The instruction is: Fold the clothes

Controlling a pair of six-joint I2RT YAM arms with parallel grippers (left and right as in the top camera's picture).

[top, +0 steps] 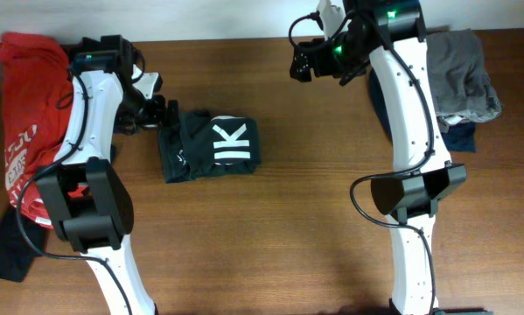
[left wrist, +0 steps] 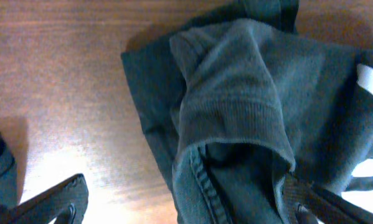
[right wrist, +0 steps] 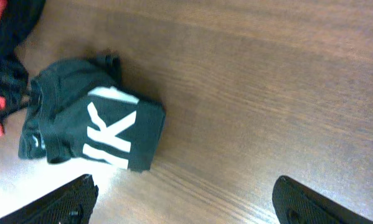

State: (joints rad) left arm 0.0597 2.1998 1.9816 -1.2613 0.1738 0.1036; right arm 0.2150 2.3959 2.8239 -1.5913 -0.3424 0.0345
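Wooden surface (top: pixel 314 219) carries a red garment pile (top: pixel 30 96) at far left and grey clothes (top: pixel 461 74) at far right. Black lettered T-shirt (top: pixel 211 147) lies left of centre, folded into a compact packet. Left claw (top: pixel 163 115) hovers spread at its left edge, gripping nothing. Right claw (right wrist: pixel 186 202) hangs released, well apart. Judgement: the fold appears complete; next, set the packet aside and fetch another garment.

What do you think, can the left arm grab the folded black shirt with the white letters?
Probably yes. The left gripper hangs right at the edge of the folded black T-shirt, jaws wide open, one finger over the cloth and one over bare table. Nothing lies between them.
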